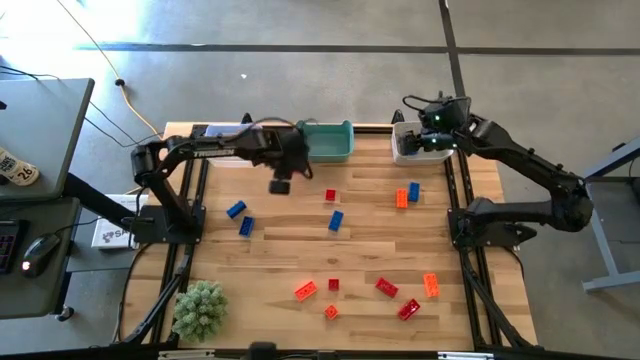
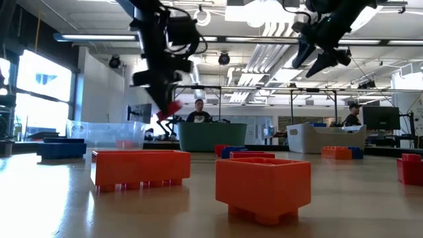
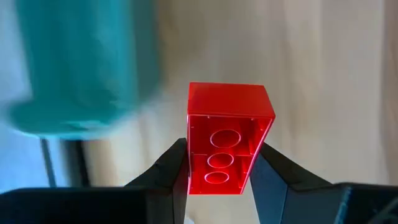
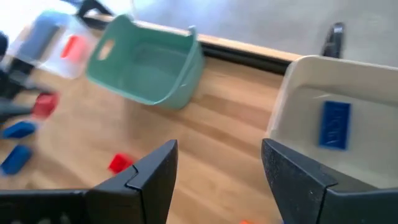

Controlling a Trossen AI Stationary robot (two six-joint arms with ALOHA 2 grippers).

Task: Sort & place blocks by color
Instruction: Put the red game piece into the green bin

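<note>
though near the teal bin [image 1: 328, 141], red block [image 3: 227, 140] clenched within left gripper [image 3: 217, 177]

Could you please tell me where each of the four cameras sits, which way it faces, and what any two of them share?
High view: above the table, looking straight down; both dark arms show, with the teal plastic bin and white plastic bin.
Low view: at table-top height, looking level past orange bricks into the room; both arms hang in from above.
Left wrist view: on the left arm, looking past the left gripper clamping a red rectangular plastic brick.
Right wrist view: on the right arm, past the open right gripper toward both bins.
Shared: that red brick shows in the low and left wrist views.
</note>
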